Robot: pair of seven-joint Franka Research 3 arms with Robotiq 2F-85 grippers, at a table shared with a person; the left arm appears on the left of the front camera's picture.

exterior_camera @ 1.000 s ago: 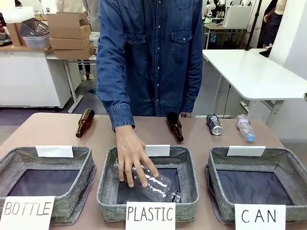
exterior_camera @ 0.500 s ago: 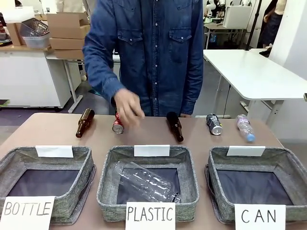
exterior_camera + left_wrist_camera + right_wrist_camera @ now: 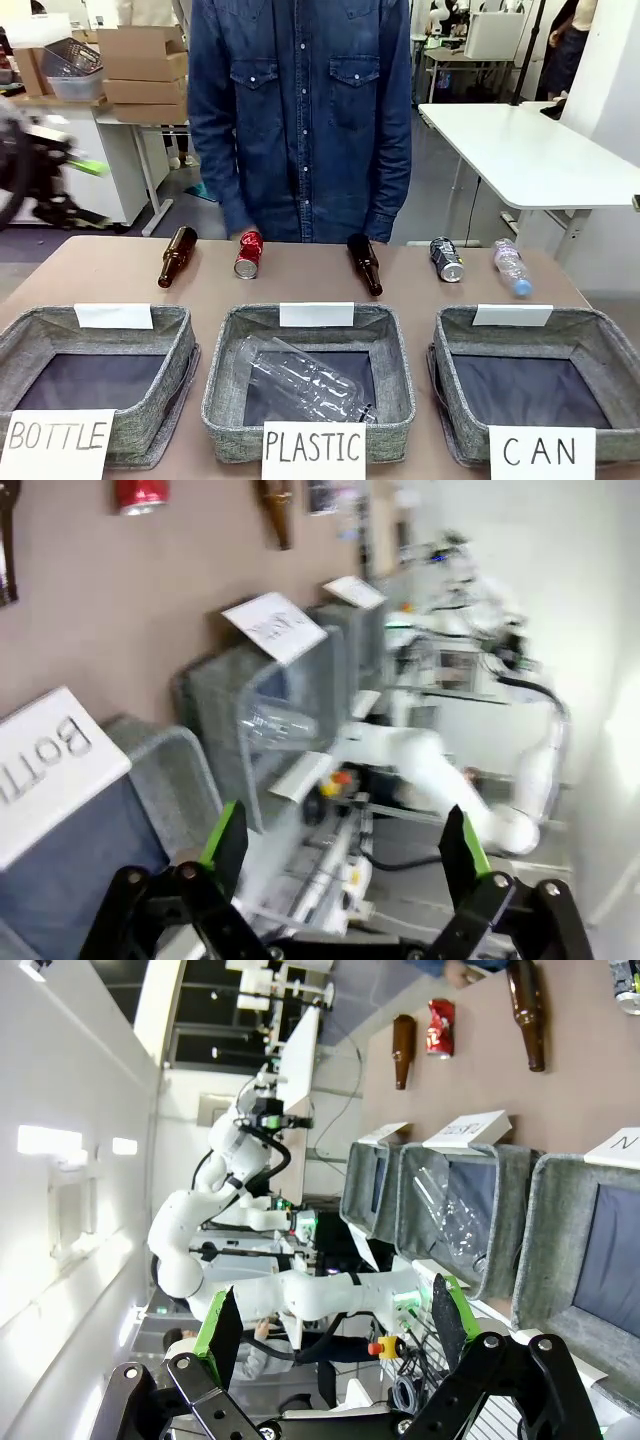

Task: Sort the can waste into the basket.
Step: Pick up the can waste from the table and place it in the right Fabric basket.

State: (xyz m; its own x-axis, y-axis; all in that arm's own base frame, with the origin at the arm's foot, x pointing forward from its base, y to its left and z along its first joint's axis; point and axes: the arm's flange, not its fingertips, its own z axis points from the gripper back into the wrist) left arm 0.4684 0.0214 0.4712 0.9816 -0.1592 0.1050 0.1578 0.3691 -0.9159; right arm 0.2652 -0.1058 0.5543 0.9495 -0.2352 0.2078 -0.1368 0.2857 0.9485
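While the red can [image 3: 247,254] and dark can [image 3: 447,259] lie on the counter [image 3: 300,282], the CAN basket [image 3: 590,345] stands nearer, at right. Left wrist view: left fingers [image 3: 222,845] spread wide. Right wrist view: right fingers [image 3: 222,1335] spread wide.

PLASTIC basket [image 3: 222,392]: my landmark; grey weave, in the middle of the table's [image 3: 300,285] near edge, with a white "PLASTIC" sign on its front.
Clear bottle [image 3: 305,380]: lies tilted inside the PLASTIC basket.
BOTTLE basket [image 3: 165,400]: just left of the PLASTIC basket, same weave, dark lining showing.
Left brown bottle [image 3: 177,256]: on its side beyond the PLASTIC basket's far left corner.
Right brown bottle [image 3: 365,264]: on its side just beyond its far right corner.
Small plastic bottle [image 3: 510,266]: well right of it, blue cap toward me.
Person [image 3: 300,120]: denim shirt, standing across from me, straight beyond the PLASTIC basket.
Cardboard boxes [image 3: 147,70]: far behind it, to the left.
White table [image 3: 520,150]: far behind it, to the right.
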